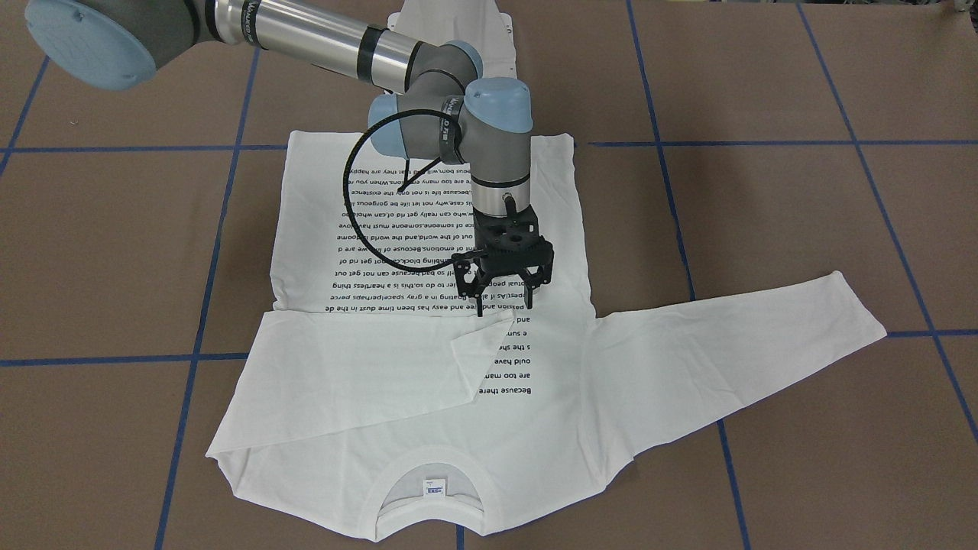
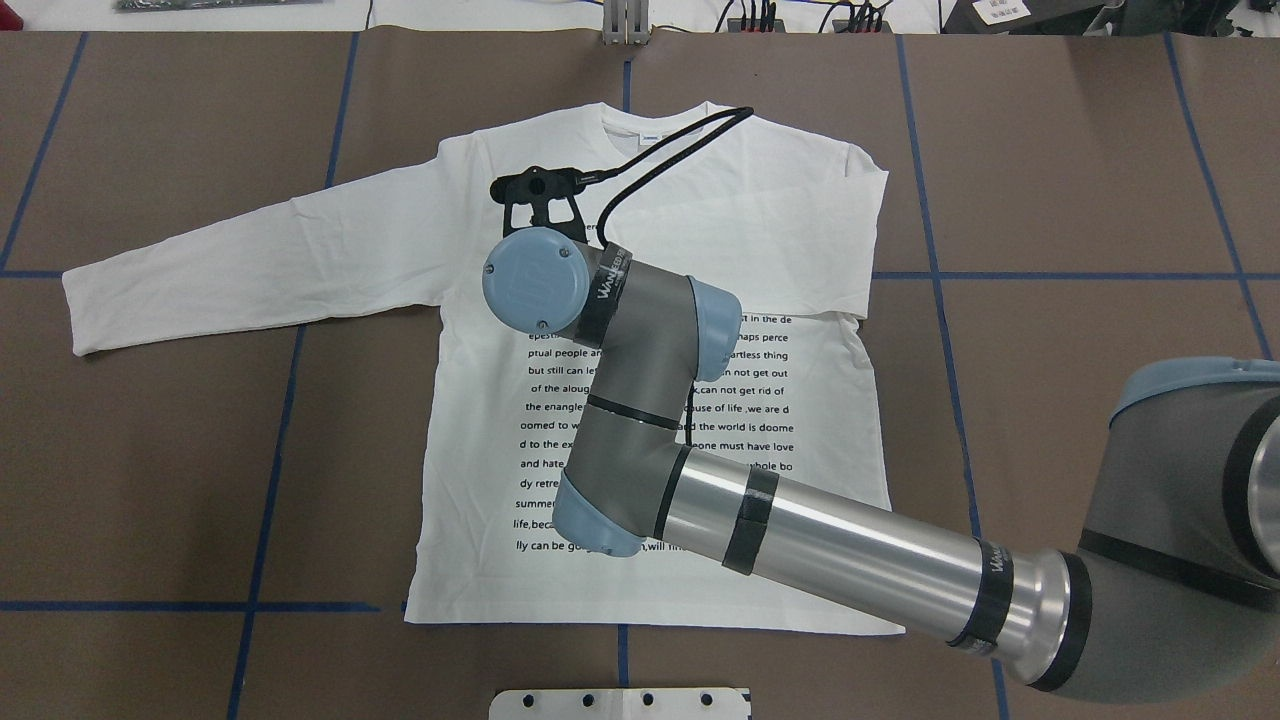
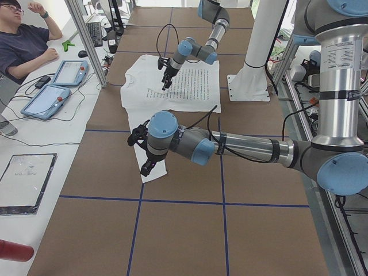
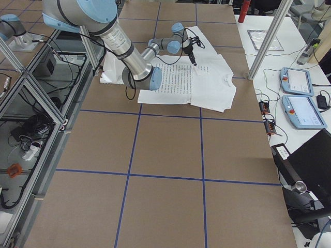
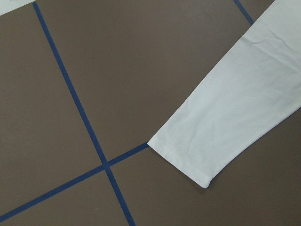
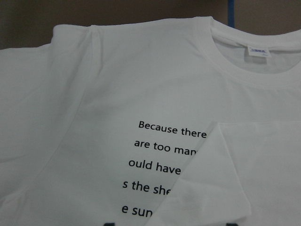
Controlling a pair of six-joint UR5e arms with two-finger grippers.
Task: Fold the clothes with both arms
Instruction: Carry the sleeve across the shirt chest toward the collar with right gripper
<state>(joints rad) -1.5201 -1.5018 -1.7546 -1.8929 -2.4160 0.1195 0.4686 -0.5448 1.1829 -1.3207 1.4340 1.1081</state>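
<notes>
Right pincer [image 1: 506, 300] hangs released over the folded sleeve [image 1: 359, 374]. The left pincer [image 3: 147, 167], open, should pinch the outstretched cuff [image 5: 186, 160] squarely, both layers together.

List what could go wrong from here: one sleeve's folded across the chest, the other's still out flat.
1. The right gripper hangs open right over the folded sleeve's cuff; a finger could snag it and pull the fold open.
2. The right arm spans the T-shirt where the outstretched sleeve should land, so the arms may clash.
3. In the left wrist view the outstretched sleeve's cuff sits off-centre, so the left gripper might grab poorly.
</notes>
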